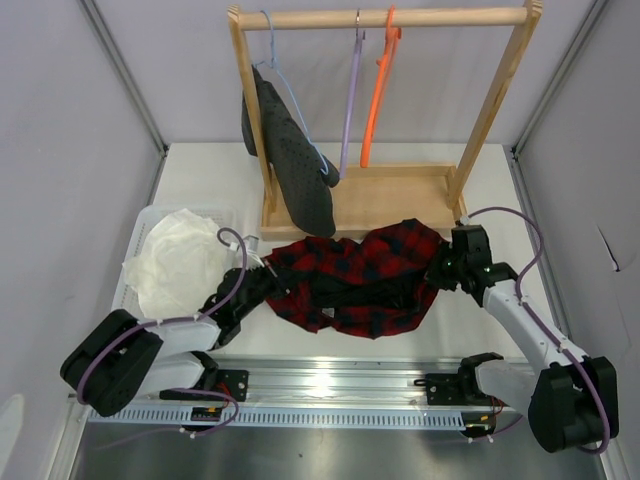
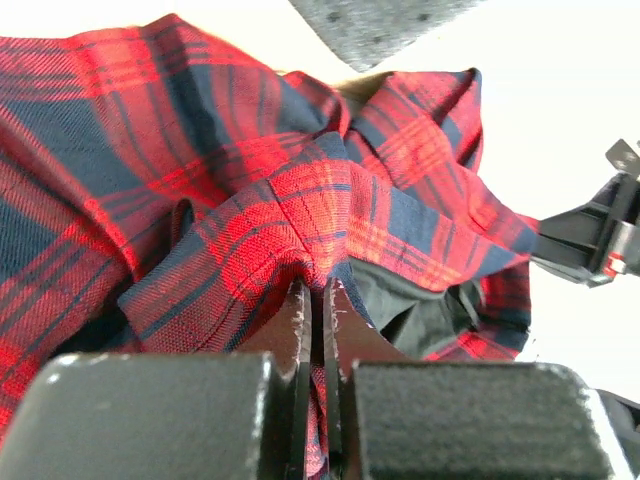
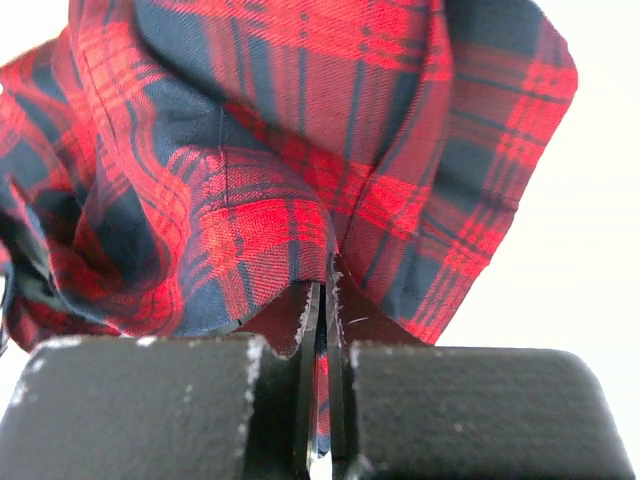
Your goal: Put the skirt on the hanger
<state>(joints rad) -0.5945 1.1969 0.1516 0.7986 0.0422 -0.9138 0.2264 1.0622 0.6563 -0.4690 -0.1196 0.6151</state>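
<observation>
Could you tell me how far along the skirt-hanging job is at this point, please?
Done: the left gripper and right gripper each pinch a fold of the skirt, at opposite ends. In hand: the skirt sits crumpled between them, in front of the rack. Left: the lilac hanger hangs bare on the rack, so the skirt has yet to be spread and put on it.

Your left gripper [image 2: 315,290] and right gripper [image 3: 320,285] each have jaws pressed nearly together, a fold of skirt [image 1: 350,275] pinched between them. Both sit low, pointed toward each other.
</observation>
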